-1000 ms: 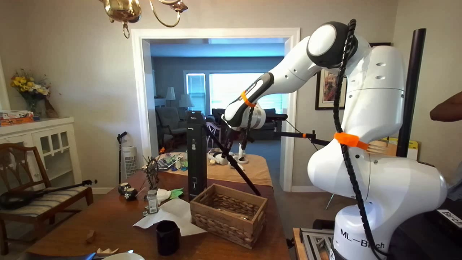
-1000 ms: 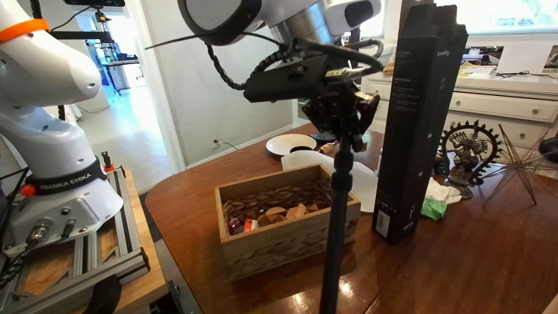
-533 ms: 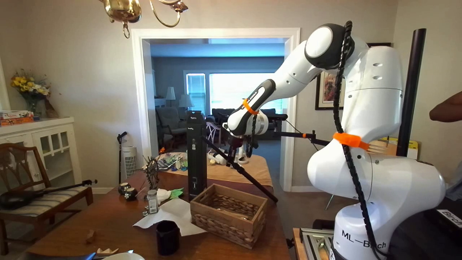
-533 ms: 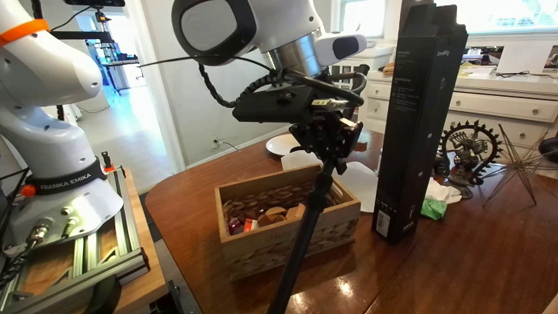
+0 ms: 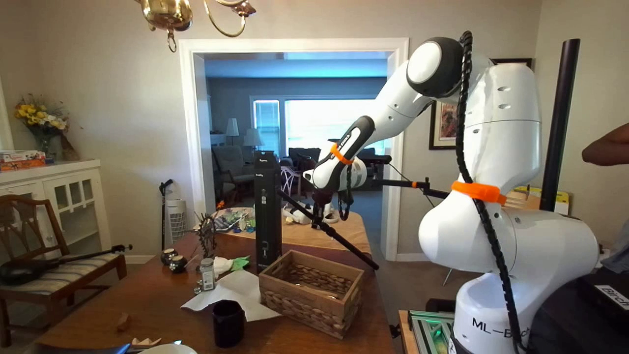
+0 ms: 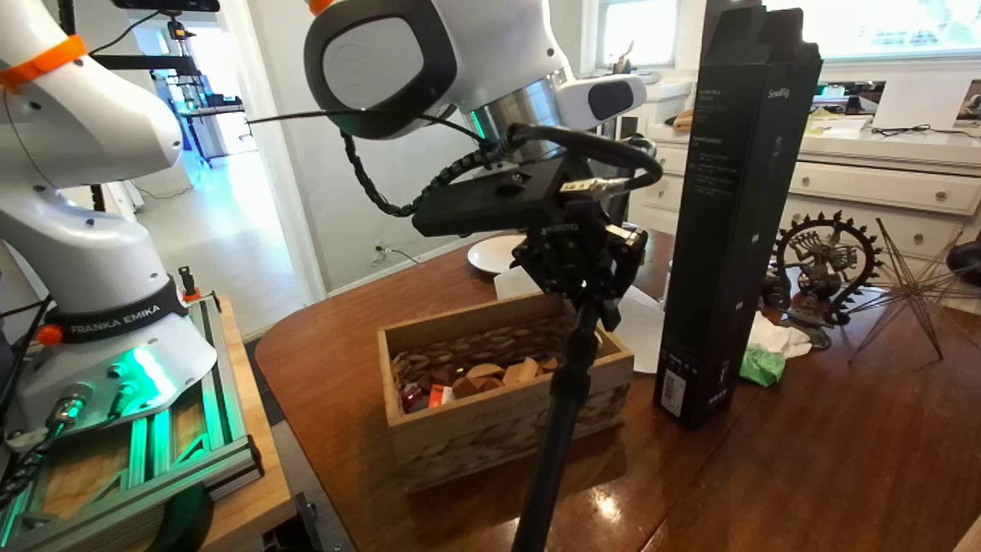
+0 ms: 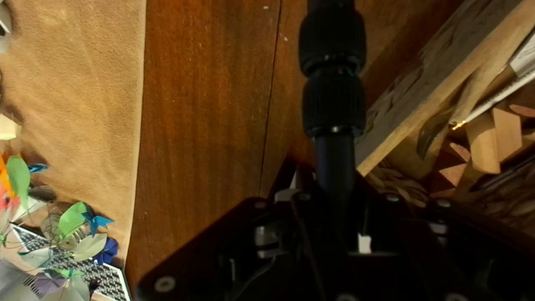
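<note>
One tool (image 6: 592, 297) pinched a black telescopic pole (image 6: 559, 429); its long ends likely needed slow guiding around the wicker basket (image 6: 467, 448).

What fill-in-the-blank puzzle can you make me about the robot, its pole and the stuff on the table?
1. The black robot hand grips a long, thin, round pole coloured ____.
2. The rectangular wood-framed woven basket holds small blocks made of ____.
3. The black collar around the white robot base reads FRANKA ____.
4. The number of tall black cardboard boxes on the polished brown wooden table is ____.
Missing words: black; wood; EMIKA; one.
</note>
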### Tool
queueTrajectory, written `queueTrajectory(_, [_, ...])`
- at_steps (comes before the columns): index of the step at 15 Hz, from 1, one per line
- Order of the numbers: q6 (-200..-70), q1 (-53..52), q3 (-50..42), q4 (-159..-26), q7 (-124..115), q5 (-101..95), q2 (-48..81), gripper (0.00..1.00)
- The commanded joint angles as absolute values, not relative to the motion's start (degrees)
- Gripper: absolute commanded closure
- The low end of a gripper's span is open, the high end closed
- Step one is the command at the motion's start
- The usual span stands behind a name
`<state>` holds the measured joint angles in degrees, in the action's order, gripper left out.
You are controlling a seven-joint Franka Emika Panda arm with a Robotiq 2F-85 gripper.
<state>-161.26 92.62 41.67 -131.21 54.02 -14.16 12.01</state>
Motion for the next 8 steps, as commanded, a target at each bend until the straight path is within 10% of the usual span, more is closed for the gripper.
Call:
queueTrajectory(1, [-167.04,77.7,25.73,-131.52,53.32,-17.97,11.46,0.94])
queueTrajectory(8, [-171.96,54.07,5.29,-132.02,54.87,-17.51,11.47,0.94])
